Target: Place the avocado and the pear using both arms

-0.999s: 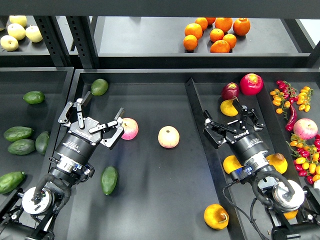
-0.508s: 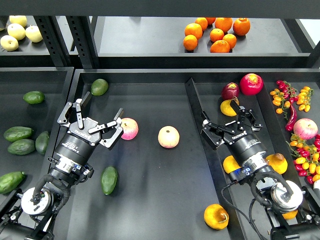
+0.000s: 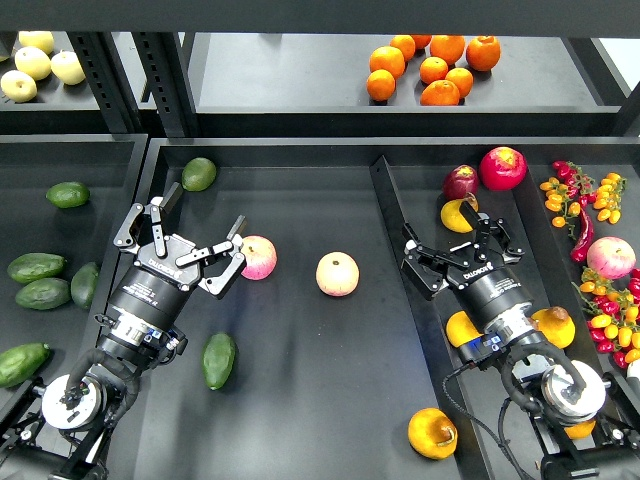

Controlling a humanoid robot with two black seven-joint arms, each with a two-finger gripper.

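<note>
The left hand (image 3: 182, 243) is hovering spread and released, holding nothing, over the left part of the middle surface (image 3: 290, 420). Its fingertips are reaching toward a pink-and-yellow apple (image 3: 258, 257) lying just beside them. Nearer the front edge, below this hand's arm, the avocado (image 3: 218, 360) is lying free on the surface, dark green and tapered, apart from the fingers.

The right hand (image 3: 461, 252) is also hanging released and empty, over the right-hand surface (image 3: 405, 215) just past the divider. Its fingers are pointing toward the back edge, where a yellow piece of fruit (image 3: 459, 214) is sitting just beyond them beside 2 red fruits (image 3: 487, 172).

The pear (image 3: 432, 432) appears to be the yellow-orange fruit with a reddish-brown patch resting near the front edge of the middle surface, close to the divider and well apart from the right hand.

A second apple (image 3: 337, 273) is lying near the centre of the middle surface, between the 2 hands. A rounder light green fruit (image 3: 198, 173) is sitting toward the back left corner.

Judging by this, both fruits are still lying on the middle surface and neither hand is gripping anything, so the placing looks not yet begun. What seems left is picking up both fruits and placing them, though the intended spots cannot be confirmed.
</note>
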